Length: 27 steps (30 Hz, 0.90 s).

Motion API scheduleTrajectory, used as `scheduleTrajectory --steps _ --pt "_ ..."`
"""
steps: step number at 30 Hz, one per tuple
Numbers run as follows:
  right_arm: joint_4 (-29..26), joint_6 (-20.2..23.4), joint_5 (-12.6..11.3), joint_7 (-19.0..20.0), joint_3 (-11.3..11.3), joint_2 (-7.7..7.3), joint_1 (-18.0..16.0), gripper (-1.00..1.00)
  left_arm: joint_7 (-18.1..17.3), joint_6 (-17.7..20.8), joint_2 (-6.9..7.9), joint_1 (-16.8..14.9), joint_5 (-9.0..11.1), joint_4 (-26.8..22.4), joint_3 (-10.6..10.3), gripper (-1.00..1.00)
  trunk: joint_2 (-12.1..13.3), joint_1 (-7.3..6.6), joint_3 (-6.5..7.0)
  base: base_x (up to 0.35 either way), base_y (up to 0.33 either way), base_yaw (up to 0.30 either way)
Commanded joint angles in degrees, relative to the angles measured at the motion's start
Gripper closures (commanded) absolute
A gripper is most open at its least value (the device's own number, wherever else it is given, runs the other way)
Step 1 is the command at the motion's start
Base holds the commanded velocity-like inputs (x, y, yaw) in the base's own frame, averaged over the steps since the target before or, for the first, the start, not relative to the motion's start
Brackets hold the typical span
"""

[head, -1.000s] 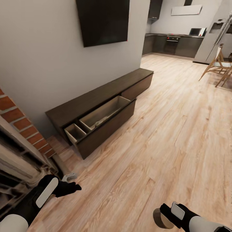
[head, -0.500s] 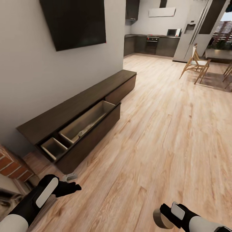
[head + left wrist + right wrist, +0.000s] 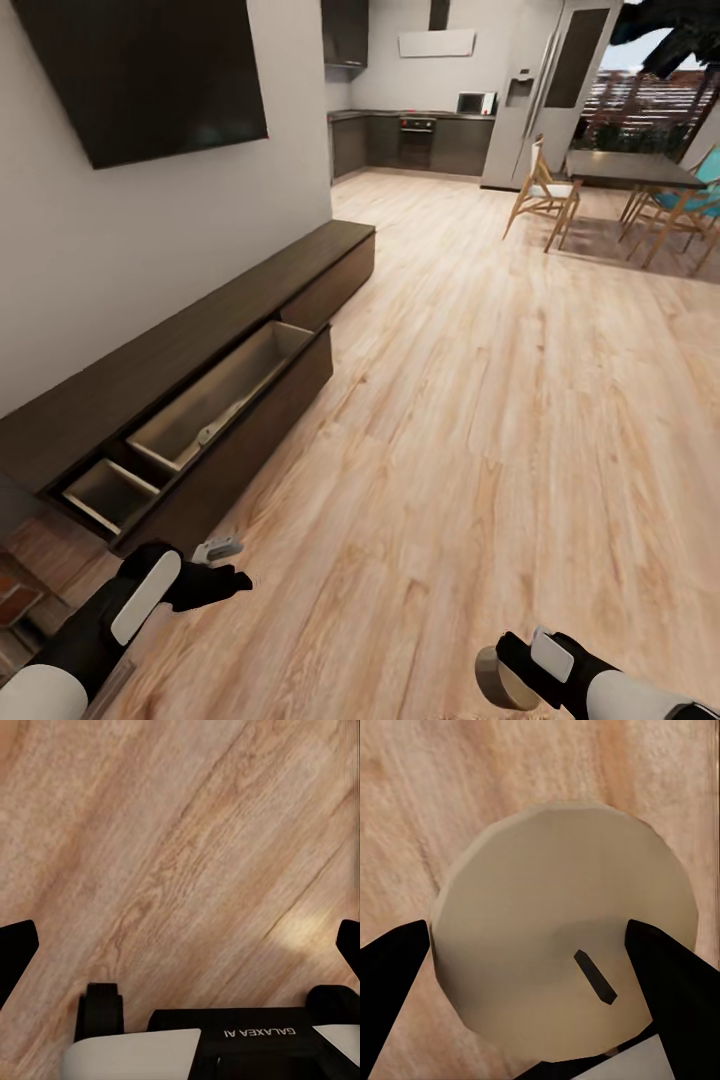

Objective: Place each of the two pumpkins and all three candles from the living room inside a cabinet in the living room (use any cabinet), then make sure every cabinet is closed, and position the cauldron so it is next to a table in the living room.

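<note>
The right hand (image 3: 540, 967) is clamped on a stubby candle (image 3: 562, 930): light, rigid, best held across its sides; the left hand (image 3: 180, 945) is spread apart, near the cabinet (image 3: 190, 350).

The head camera looked forward and down from standing height, the cabinet (image 3: 200, 390) at frame left and wood floor (image 3: 480, 400) running to a far kitchen. Both wrist cameras faced that same floor at close range — the right one nearly against a candle (image 3: 562, 937), the left over bare boards.
</note>
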Motion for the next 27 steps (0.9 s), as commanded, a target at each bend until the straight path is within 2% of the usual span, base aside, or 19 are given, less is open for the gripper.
scheduleTrajectory --steps 1,22,27 --pt "-0.2 0.3 -0.4 -0.4 0.5 -0.03 0.0 1.00 0.6 0.1 0.06 0.0 0.6 -0.1 -0.2 -1.00 0.0 -0.01 -0.02 0.000 0.000 -0.284" --pt "-0.2 0.2 -0.4 -0.4 0.5 -0.03 0.0 1.00 0.5 0.1 0.03 0.0 0.6 -0.1 -0.2 -1.00 0.0 -0.01 0.64 0.000 0.000 -0.283" --pt "-0.2 -1.2 -0.4 -0.4 0.5 -0.03 0.0 1.00 0.5 0.1 0.03 0.0 0.7 0.0 -0.2 -1.00 0.0 -0.01 0.84 0.000 0.000 -0.279"
